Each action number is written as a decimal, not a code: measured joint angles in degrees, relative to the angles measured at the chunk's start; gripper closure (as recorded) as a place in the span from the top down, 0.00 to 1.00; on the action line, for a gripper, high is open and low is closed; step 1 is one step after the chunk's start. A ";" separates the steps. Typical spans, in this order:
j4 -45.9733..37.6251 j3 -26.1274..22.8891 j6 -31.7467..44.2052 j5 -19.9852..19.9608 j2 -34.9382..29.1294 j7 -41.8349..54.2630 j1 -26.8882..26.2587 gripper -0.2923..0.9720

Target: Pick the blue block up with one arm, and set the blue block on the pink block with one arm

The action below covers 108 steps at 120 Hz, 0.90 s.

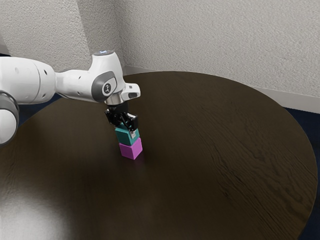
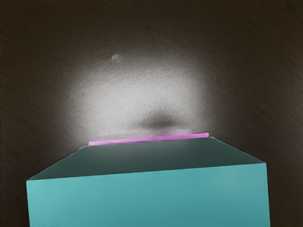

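A teal-blue block [image 1: 125, 136] sits squarely on top of the pink block [image 1: 131, 149], near the middle of the dark round table [image 1: 215, 150]. My black gripper [image 1: 124, 128] comes straight down over the stack, its fingers on either side of the blue block's upper part, shut on it. In the wrist view the blue block [image 2: 151, 189] looms large just under the hand, and a thin strip of the pink block [image 2: 149, 137] peeks out beyond its far edge.
The table is bare wood around the stack, with a bright light patch at the exterior view's lower left. A plastered wall corner stands behind the table.
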 joint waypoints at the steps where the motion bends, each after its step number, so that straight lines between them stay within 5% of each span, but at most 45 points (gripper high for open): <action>1: 0.00 0.00 0.00 0.00 0.00 0.00 0.00 0.52; 27: 0.01 0.00 -0.10 -0.24 0.07 0.12 0.05 0.67; 60: 1.39 0.01 -1.10 -0.24 -1.69 0.24 0.05 0.74; 80: 3.66 2.78 -9.84 -0.03 -14.14 0.30 0.08 0.76; 108: 4.03 5.05 -20.50 -1.63 -16.74 1.68 0.12 0.76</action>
